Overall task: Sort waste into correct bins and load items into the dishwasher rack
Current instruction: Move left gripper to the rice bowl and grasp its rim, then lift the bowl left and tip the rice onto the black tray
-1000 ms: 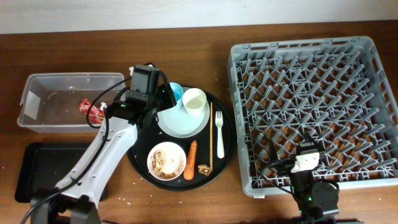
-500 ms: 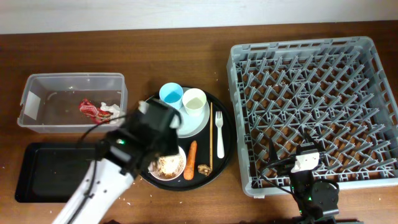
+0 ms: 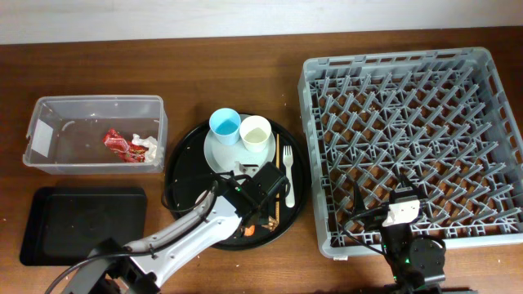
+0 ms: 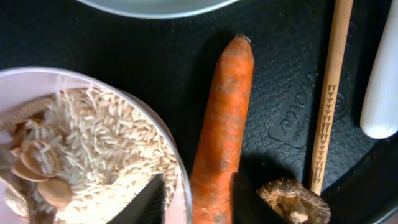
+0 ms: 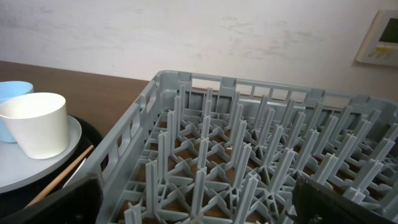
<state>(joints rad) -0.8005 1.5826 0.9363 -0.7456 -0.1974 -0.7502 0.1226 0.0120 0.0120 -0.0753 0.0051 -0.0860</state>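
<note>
We found the left claw [image 4: 196,194] open, astride the carrot [image 4: 225,118]; the right claw [image 5: 199,200] stood open over the near part of the rack [image 5: 249,155].

- The left arm [image 3: 176,241] reaches in from the bottom left, slanting up toward the left side of the grey rack [image 3: 392,59].
- The left tool [image 4: 196,202] points down, just left of the rack, with its fingers apart.
- The right arm [image 3: 406,245] sits low at the rack's near edge.
- The right tool [image 5: 199,205] is spread wide and looks across the rack.

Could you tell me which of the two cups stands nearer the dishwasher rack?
The cream cup, which stands between the light blue cup and the grey rack.
</note>
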